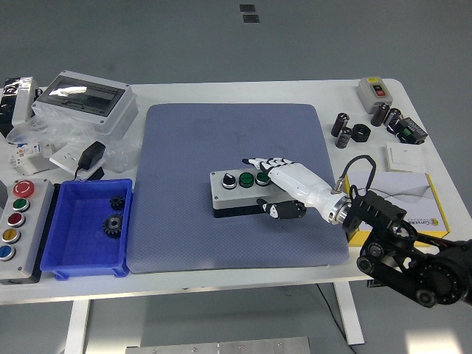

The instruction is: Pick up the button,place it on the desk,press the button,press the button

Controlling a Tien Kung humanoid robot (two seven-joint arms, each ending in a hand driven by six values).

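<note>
A grey button box with a black knob and green buttons on top sits on the blue-grey mat, a little right of the mat's centre. My right hand is shut on the box's right end, its white fingers over the top and its black thumb against the front face. The hand covers the box's rightmost button. The right arm enters from the lower right corner. The left arm is out of view.
A blue bin holding gears stands left of the mat, and a second button box lies at the table's left edge. A clear-lidded enclosure is at back left. Capacitors, a switch and a yellow-white box occupy the right side.
</note>
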